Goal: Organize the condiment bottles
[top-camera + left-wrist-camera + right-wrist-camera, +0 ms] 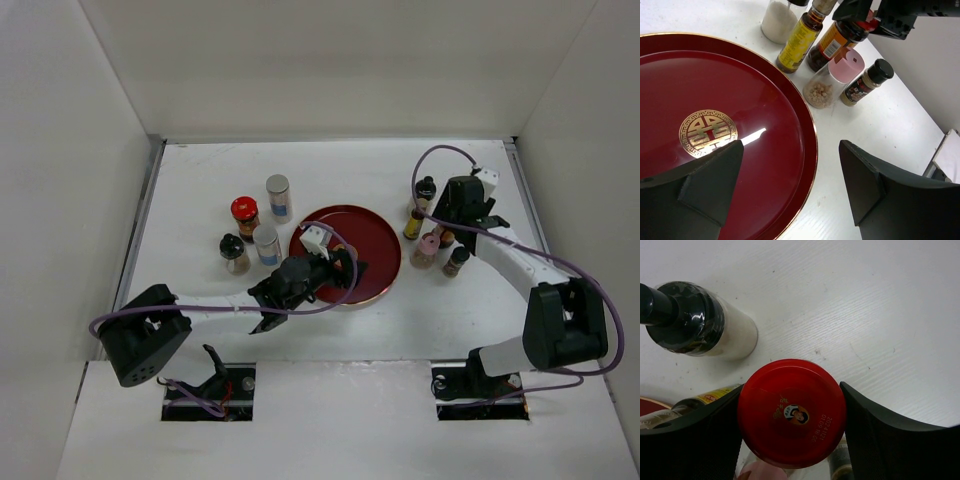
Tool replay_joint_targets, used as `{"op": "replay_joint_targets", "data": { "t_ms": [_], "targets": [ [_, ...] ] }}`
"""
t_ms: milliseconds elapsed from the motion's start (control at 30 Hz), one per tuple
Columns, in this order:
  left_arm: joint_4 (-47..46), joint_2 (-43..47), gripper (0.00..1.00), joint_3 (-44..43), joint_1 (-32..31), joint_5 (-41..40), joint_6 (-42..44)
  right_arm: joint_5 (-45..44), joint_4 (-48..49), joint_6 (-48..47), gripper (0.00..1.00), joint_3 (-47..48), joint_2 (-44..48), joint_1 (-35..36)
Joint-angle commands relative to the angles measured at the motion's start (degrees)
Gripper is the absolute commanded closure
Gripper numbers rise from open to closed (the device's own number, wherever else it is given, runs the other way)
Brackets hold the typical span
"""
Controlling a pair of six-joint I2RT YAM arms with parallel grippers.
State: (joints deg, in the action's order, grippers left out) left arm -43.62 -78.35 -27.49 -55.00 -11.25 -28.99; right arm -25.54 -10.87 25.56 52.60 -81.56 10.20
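The right gripper (792, 390) is clamped on the red jar (791, 412), its fingers pressing the cap from both sides. This jar stands in the group just right of the tray (372, 232). I cannot tell whether it has left the table.

Around it in that group are a black-capped shaker (687, 320), a yellow bottle (799, 42), a pink jar (832, 82) and a small black-capped bottle (865, 82). All are upright and packed close together.

Left of the tray stand four more: another red-capped jar (244, 212), two silver-capped jars (277, 196) (266, 243) and a black-capped one (234, 252). They are loosely spaced and upright.

The left gripper (790, 150) hangs over the tray. Its jaws are spread wide and hold nothing.

No bottle stands on the tray, whose gold emblem (707, 131) shows uncovered. If the tray is where the bottles belong, the sorting has barely begun. One jar is in hand and the other eight are not yet handled. If grouping alone is the aim, two clusters already exist, though neither is sorted by cap or kind.
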Motion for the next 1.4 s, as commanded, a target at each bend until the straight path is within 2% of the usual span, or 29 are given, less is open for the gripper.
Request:
{"op": "replay_joint_targets", "data": {
  "t_ms": [0, 300, 533, 733, 933, 1133, 1367],
  "targets": [
    [-3.4, 1.0, 0.23, 0.6, 0.4, 0.8, -0.7, -0.9, 3.8, 1.3, 0.49, 0.0, 5.9, -1.2],
    [-3.6, 1.6, 0.23, 0.9, 1.3, 0.8, -0.9, -5.4, 3.3, 1.2, 0.52, 3.9, 19.7, -0.9],
    [-3.6, 4.3, 0.23, 1.6, 2.3, 0.8, -0.3, -7.7, 2.0, -3.2, 0.53, 13.5, 21.7, 8.5],
    [-3.9, 6.8, 0.23, 3.0, 4.1, 0.2, -0.4, -9.4, 2.9, -8.3, 0.53, 22.8, 14.6, 18.2],
    [-4.8, 8.8, 0.23, 4.7, 5.7, -1.0, -0.4, -5.8, 7.8, -6.4, 0.54, 23.9, 5.6, 23.6],
    [-5.1, 10.4, 0.23, 5.9, 6.9, -1.7, -0.7, -2.0, 12.3, -4.4, 0.54, 24.1, -4.6, 26.6],
    [-5.3, 11.0, 0.23, 6.5, 7.3, -2.1, -0.7, -2.1, 15.8, -4.9, 0.53, 25.6, -14.1, 28.2]
  ]
}}
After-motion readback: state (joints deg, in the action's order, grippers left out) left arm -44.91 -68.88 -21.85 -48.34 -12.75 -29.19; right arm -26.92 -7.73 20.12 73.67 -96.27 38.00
